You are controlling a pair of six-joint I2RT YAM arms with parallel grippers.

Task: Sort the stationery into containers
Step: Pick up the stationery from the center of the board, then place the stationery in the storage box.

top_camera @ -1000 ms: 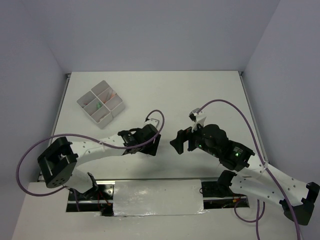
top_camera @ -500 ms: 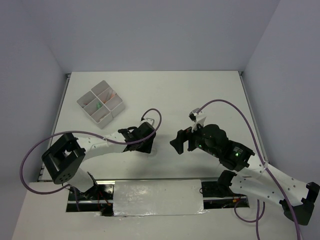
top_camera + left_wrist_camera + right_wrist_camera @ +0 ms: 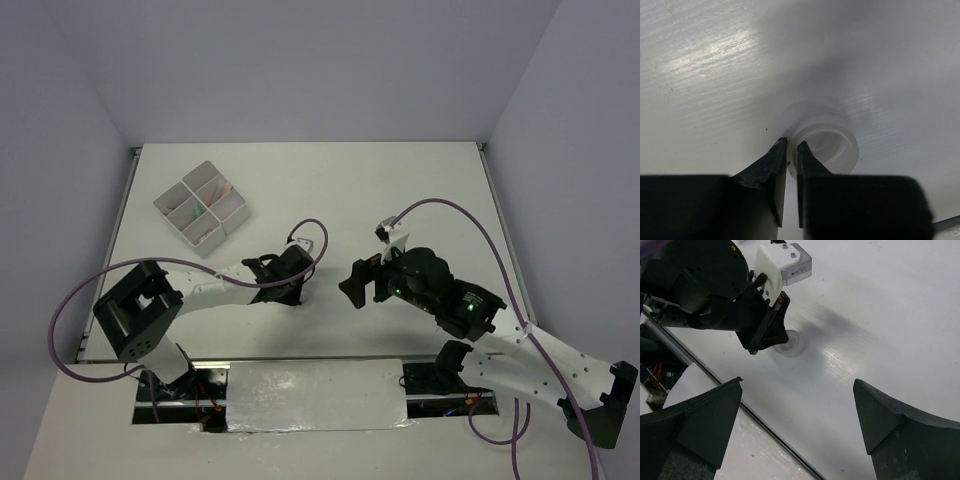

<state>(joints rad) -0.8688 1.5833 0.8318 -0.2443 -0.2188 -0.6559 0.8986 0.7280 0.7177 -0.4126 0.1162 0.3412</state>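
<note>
Now we pick up: our left jaws pinch the wall of the tape ring (image 3: pixel 850 146) on the mid desk (image 3: pixel 400 190); right jaws gape empty. Next, we judge, lift it toward the containers (image 3: pixel 240 212) at far left.

Clear tape ring (image 3: pixel 847 142) lying flat, white block of 6 trays (image 3: pixel 224 230) well apart, green and pinkish stationery (image 3: pixel 199 212) inside.

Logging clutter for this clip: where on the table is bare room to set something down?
Bare: far stretch right of the trays, plus the right side. Crowded: near centre, left gripper on tape ring, right gripper beside.
</note>
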